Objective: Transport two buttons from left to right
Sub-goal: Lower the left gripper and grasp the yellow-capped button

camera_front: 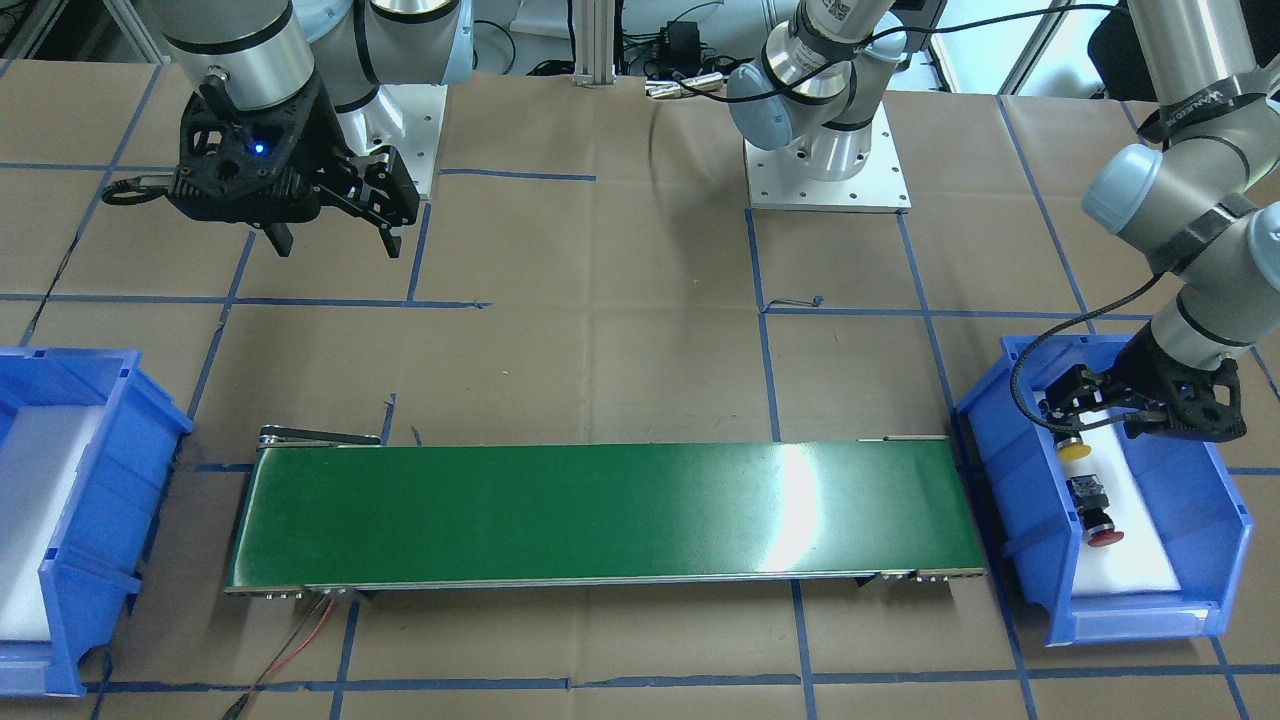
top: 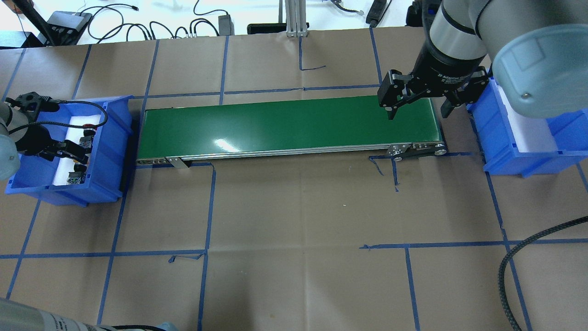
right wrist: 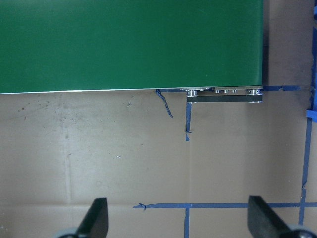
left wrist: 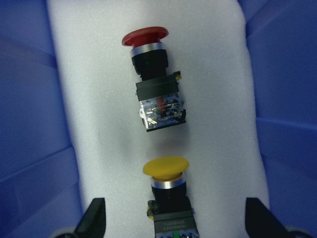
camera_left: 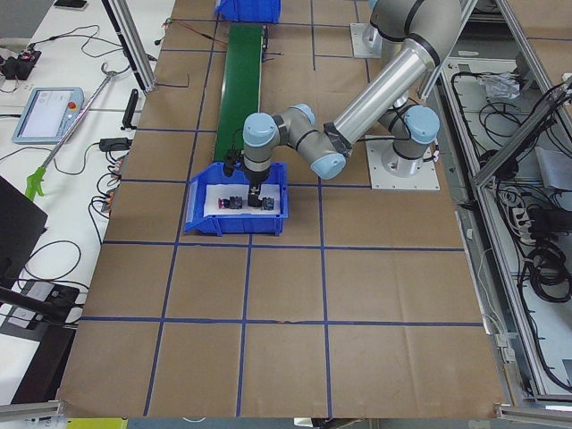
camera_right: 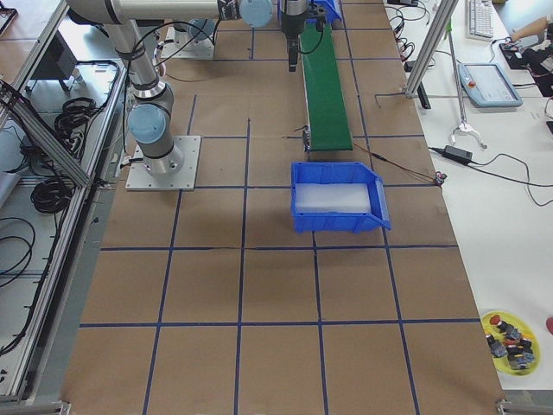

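The yellow-capped button [camera_front: 1075, 449] and the red-capped button [camera_front: 1097, 512] lie on white foam in the blue bin [camera_front: 1015, 500] on my left side. In the left wrist view the red button [left wrist: 156, 84] lies ahead and the yellow button [left wrist: 167, 171] lies between my fingers. My left gripper [left wrist: 174, 213] is open, near the height of the bin's rim, its fingers wide above the yellow button without touching it. My right gripper [top: 418, 112] is open and empty, hovering over the table beside the right end of the green conveyor belt [top: 285, 124].
A second blue bin [top: 514, 151] with white foam inside stands past the belt's right end. The belt [camera_front: 600, 510] spans between the two bins. Brown paper with blue tape lines covers the table. A black cable [top: 528, 248] hangs at the near right.
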### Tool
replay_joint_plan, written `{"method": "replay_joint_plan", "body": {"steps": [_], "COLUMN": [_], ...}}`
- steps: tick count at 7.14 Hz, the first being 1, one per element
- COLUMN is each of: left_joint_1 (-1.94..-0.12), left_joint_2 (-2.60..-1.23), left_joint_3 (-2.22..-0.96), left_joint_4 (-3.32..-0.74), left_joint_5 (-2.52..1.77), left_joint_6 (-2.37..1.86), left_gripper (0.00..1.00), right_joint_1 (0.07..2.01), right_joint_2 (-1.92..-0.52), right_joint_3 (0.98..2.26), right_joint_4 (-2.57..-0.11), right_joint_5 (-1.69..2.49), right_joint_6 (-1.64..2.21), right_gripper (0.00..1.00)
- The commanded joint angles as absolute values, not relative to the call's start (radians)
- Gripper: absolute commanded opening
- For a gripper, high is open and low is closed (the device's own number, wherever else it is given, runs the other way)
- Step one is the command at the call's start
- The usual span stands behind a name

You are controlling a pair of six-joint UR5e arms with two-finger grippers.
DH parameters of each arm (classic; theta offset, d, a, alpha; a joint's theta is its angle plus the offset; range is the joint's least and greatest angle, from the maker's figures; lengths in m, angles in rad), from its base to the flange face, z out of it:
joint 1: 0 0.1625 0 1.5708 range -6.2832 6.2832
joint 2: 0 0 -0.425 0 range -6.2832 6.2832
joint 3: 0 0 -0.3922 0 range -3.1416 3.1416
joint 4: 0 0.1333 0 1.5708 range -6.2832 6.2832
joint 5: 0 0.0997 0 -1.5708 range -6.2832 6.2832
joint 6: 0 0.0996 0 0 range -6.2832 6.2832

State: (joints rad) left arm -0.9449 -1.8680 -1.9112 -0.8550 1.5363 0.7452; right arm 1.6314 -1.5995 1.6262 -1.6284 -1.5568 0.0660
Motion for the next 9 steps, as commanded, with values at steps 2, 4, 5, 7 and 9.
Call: {"method": "replay_joint_plan", "body": {"steps": [2,4,5,7,9], "left_joint_1": [-0.942,-0.931,-0.927,-0.925,-0.925], "left_joint_2": [-1.890,-1.899,-1.899,-1.899,-1.893], "left_joint_3": [-2.003,-2.025,-2.023,-2.014,-2.005], "left_joint_4": [-0.741,-0.716,-0.716,-0.716,-0.716], "left_joint_5": [1.542,1.551,1.571,1.571,1.568], "left_joint_6": [0.741,0.721,0.716,0.700,0.687], "left_gripper": [0.99,0.99,0.97,0.50,0.14], "right_joint_1": [1.632,1.632,1.632,1.632,1.631], "right_joint_2": [-1.595,-1.594,-1.594,-1.594,-1.594], "right_joint_3": [1.626,1.624,1.626,1.626,1.626], "right_joint_4": [-1.629,-1.629,-1.629,-1.629,-1.629], "right_joint_5": [-1.557,-1.557,-1.557,-1.557,-1.557], "right_joint_6": [0.066,0.066,0.066,0.066,0.066], "right_gripper": [1.00,1.00,1.00,1.00,1.00]}}
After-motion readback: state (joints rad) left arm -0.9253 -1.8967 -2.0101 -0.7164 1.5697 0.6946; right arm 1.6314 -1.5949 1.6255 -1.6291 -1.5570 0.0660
